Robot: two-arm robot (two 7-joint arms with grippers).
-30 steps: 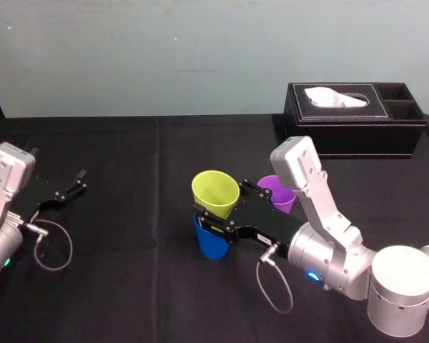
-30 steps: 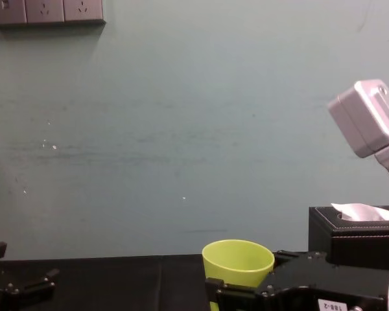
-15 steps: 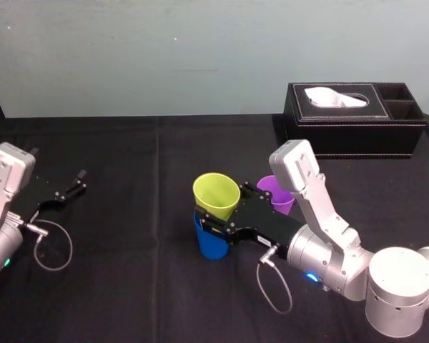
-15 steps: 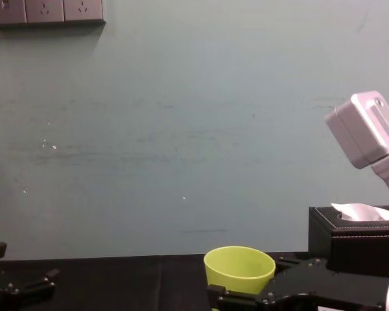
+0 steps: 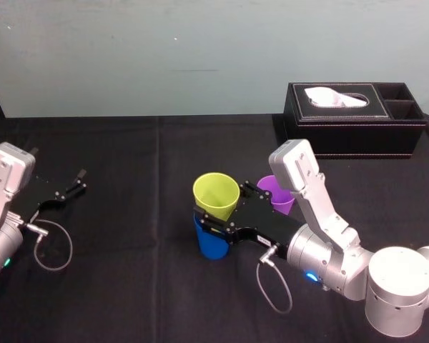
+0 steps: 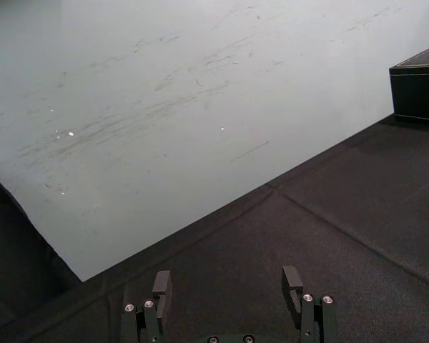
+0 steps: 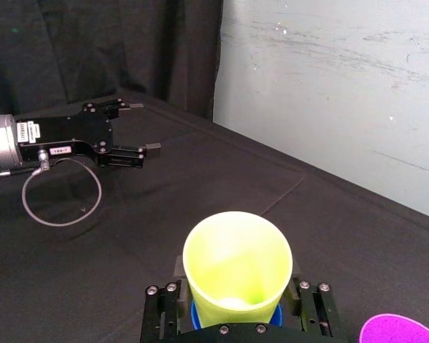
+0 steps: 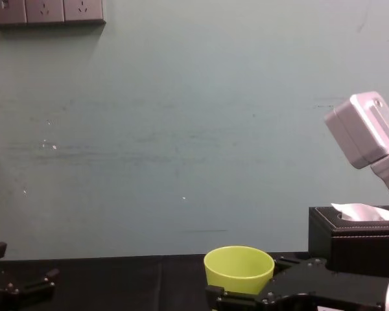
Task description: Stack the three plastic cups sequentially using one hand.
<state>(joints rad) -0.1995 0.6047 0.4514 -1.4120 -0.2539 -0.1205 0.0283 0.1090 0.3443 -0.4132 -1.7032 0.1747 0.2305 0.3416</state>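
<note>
Gripping the yellow-green cup [image 5: 216, 196] from both sides, the right claw [image 5: 216, 220] sits near the middle of the black counter [image 5: 129, 271], its two fingers pressed against the cup's wall well below the rim. That cup stands upright with its lower part sunk into the blue cup [image 5: 211, 241], which rests on the counter directly beneath it. In the right wrist view a sliver of blue shows under the yellow-green one, between the fingers. The purple cup [image 5: 279, 193] stands alone just behind and to the right of the claw, beside the silver-grey wrist housing, with its mouth up. That makes three cups in all — two nested and one apart.

The left claw [image 5: 77, 181] lies parked low at the left of the counter, well apart from the cups, its two fingers spread and nothing between them. One black leather tissue box [image 5: 354, 118] sits at the far right, by the wall — white tissue pokes from its slot.
</note>
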